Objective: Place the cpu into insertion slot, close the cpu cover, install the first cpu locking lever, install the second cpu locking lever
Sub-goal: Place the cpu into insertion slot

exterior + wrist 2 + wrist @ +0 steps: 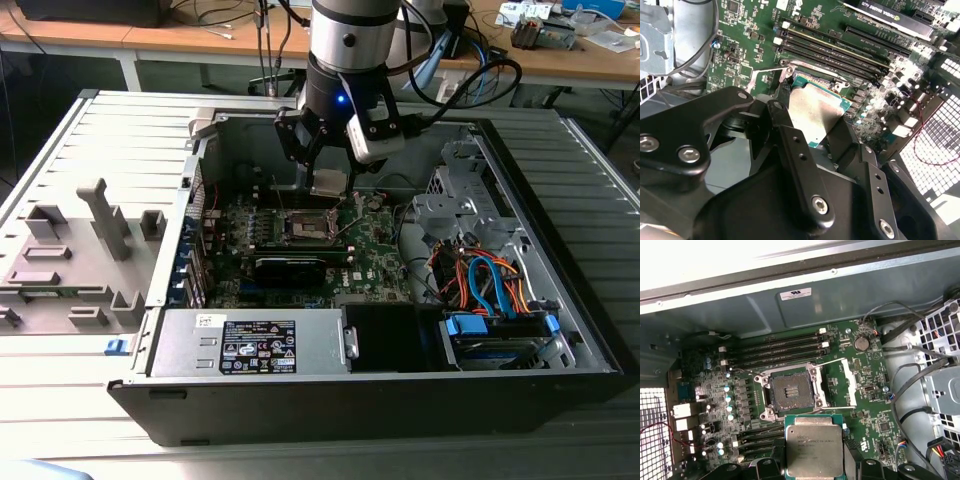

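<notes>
My gripper (328, 177) is shut on the cpu (329, 186), a flat square chip with a silvery top, and holds it level above the green board. In the first wrist view the cpu (814, 445) hangs short of the insertion slot (790, 391), whose dark centre lies bare inside its metal rim. The cpu cover (852, 382) is swung open beside the slot, with thin wire levers along its edges. In the second wrist view the black fingers (790, 142) clamp two sides of the cpu (812, 112), and the slot's rim (805, 67) shows just beyond it.
The board lies deep inside an open computer case (560, 300). Memory slots (780, 347) and a black card (290, 268) flank the slot. A power supply (250, 345) and a drive cage with blue and orange cables (490, 285) stand nearby. A grey fixture (80, 250) sits outside.
</notes>
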Action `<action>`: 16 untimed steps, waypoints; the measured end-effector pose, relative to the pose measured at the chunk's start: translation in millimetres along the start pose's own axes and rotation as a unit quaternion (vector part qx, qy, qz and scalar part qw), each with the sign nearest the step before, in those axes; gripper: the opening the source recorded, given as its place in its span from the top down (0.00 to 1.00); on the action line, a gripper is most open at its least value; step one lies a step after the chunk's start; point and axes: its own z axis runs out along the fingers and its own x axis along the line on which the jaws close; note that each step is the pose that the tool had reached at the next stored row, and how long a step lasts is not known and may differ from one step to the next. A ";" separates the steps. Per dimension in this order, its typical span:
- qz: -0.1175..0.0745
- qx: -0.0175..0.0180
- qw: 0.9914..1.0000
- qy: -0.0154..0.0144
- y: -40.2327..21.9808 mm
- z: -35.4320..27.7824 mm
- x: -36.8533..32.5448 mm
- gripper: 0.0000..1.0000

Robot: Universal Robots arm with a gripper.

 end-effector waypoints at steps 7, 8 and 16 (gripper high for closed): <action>0.003 0.000 1.000 0.000 0.0 0.0 0.0 0.45; 0.004 0.000 1.000 0.000 0.0 0.0 0.0 0.45; 0.008 0.000 1.000 -0.001 0.0 0.0 0.0 0.45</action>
